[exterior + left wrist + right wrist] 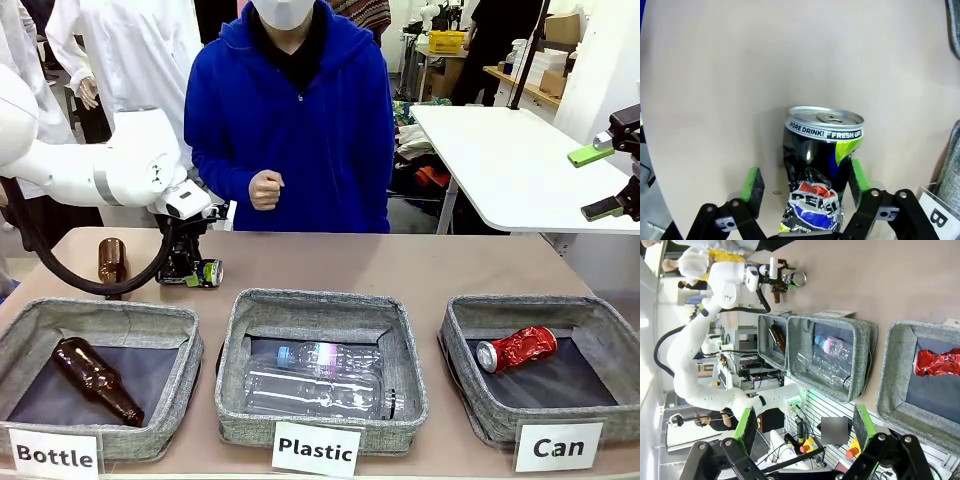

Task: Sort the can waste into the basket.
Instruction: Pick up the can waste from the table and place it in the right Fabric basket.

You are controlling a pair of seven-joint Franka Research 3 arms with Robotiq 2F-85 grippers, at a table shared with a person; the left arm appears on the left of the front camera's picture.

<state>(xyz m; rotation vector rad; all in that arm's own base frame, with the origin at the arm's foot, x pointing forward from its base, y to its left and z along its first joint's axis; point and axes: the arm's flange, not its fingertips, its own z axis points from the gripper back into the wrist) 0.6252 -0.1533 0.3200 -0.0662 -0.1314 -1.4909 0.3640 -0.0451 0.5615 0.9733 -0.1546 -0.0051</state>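
The dark Pepsi can (822, 165) lies between the left gripper's (805, 182) open fingers (753, 187), its long axis across their closing line. The right gripper (597, 182) hangs open and empty, well apart.

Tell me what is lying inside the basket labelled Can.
One dented red can lies on its side on the dark base of the Can basket. The front wall and the white card hide the base's near strip, so anything there cannot be seen.
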